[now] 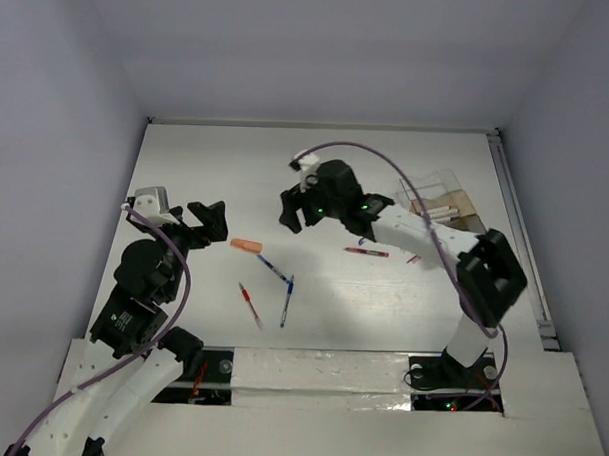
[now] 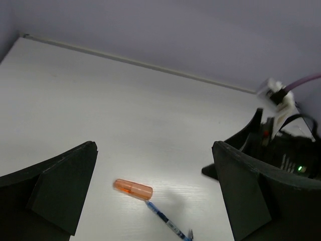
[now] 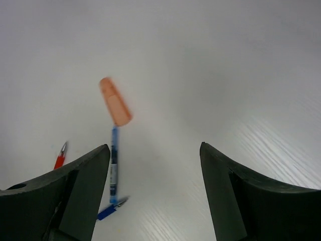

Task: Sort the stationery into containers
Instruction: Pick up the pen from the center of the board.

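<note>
Progress was judged to be slight. Only two pale pens (image 1: pixel 432 210) appeared to be laid in the box (image 1: pixel 464 202), which was set at the far right of the worktop (image 1: pixel 207 165), behind the right arm; whether anything else lay in it could not be told.

Most of the stationery was found loose on the worktop. An orange piece (image 1: pixel 246 246) was seen near the middle, with a blue pen (image 1: pixel 273 268) just beside its end. A second blue pen (image 1: pixel 286 300) and a red pen (image 1: pixel 249 304) were seen nearer the arms, and another red pen (image 1: pixel 367 251) lay under the right forearm, well short of the box. A small red scrap (image 1: pixel 413 259) was too small to be named.

Nothing was held. The left pincer (image 1: pixel 213 222) was spread wide and empty, pointed toward the orange piece. The right pincer (image 1: pixel 298 212) was likewise wide and empty, hung above the same piece and the blue pen. A first pick from this cluster was judged to be the step in hand, with at least five items left to be carried to the box.
</note>
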Controlling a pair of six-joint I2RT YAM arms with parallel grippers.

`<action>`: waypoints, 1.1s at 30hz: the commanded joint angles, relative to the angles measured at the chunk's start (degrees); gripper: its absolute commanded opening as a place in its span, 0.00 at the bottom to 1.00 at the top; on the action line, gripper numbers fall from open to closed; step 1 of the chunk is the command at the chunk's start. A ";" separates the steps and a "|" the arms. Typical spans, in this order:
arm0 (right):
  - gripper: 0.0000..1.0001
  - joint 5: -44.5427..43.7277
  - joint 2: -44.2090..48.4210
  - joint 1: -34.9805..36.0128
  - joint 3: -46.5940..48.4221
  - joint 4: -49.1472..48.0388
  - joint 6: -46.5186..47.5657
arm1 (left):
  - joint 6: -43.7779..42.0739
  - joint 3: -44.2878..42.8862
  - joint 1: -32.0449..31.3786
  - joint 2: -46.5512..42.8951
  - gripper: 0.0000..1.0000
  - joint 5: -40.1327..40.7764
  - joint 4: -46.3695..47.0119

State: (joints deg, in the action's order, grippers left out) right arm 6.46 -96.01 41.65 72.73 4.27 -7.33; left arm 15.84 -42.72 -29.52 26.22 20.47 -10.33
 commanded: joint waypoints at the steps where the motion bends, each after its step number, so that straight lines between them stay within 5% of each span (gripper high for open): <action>1: 0.79 8.13 -9.68 4.57 8.90 4.16 11.19 | 1.13 -1.05 2.70 -1.17 0.99 5.89 1.10; 10: 0.82 8.22 -29.58 11.08 32.98 18.03 19.37 | 1.48 -0.79 6.14 -1.08 0.99 6.52 1.36; 20: 0.79 0.67 -43.90 14.77 45.91 27.01 22.62 | 0.95 -0.61 7.19 -1.25 0.99 4.49 1.89; 23: 0.67 -4.16 -47.85 15.30 49.61 27.46 22.45 | 1.04 -0.52 7.19 -1.52 0.99 4.05 1.89; 24: 0.48 -5.91 -48.91 15.30 50.48 27.11 21.75 | 0.95 -0.52 7.19 -1.52 0.99 4.05 1.98; 26: 0.25 -14.69 -51.55 15.30 53.03 25.00 19.91 | 1.04 -0.43 7.19 -1.78 0.99 3.88 1.98; 29: 0.04 -23.14 -53.40 14.26 55.50 20.44 18.42 | 0.95 -0.43 7.19 -1.96 0.99 3.53 2.06; 33: 0.00 -23.86 -49.48 8.90 55.60 13.68 5.35 | 0.95 -0.26 7.19 -2.22 0.99 2.74 2.24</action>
State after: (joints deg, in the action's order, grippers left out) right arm -9.30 -146.36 56.69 127.79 24.05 7.55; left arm 16.99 -42.72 -22.74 24.82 24.18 -10.57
